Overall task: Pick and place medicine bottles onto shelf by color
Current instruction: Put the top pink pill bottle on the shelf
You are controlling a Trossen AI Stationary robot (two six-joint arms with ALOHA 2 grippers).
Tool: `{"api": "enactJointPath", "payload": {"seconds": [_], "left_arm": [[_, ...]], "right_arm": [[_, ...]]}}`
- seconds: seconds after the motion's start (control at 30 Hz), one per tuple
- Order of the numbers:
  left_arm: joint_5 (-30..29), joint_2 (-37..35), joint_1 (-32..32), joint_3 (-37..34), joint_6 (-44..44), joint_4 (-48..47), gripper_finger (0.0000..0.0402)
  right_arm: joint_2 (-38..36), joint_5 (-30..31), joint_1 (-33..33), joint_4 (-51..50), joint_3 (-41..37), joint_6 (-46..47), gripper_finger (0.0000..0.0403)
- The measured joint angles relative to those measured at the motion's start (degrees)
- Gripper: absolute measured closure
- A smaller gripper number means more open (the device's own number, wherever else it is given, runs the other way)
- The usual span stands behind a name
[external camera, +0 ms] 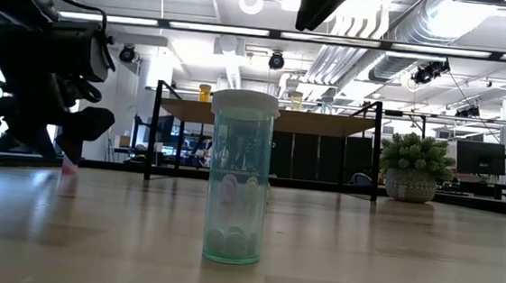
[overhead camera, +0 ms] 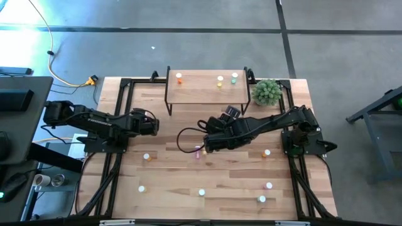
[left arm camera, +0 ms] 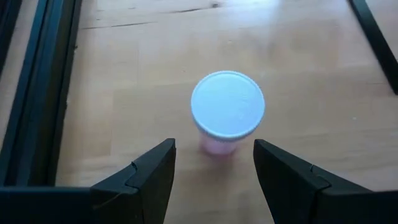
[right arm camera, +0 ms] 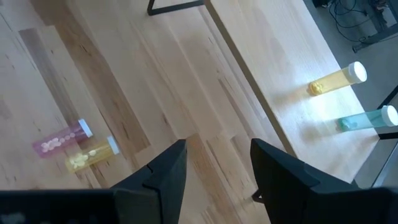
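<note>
On bottle caps [left arm camera: 227, 104], no writing.

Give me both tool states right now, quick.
Left tool: open, empty, above a pink bottle.
Right tool: open, empty, over the table near the shelf.

Bottles on tabletop [overhead camera: 182, 129] before shelf [overhead camera: 204, 94]; plant [overhead camera: 267, 92] blocks right end.
</note>
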Motion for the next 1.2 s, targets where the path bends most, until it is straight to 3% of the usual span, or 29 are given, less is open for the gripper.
{"api": "enactJointPath", "payload": {"seconds": [0.37,0.87,1.2], "left_arm": [[-4.5,0.0,0.0,-0.5,4.7,2.3,0.0198],[-2.4,0.0,2.3,-0.5,7.9,2.3,0.0303],[-1.8,0.0,2.3,-0.4,9.2,2.3,0.031]], "right_arm": [[0.0,0.0,-0.1,0.6,0.0,0.0,0.0233],[0.0,-0.2,-0.4,0.7,0.0,0.6,0.0233],[0.0,-0.7,-0.4,2.0,0.0,0.6,0.0233]]}}
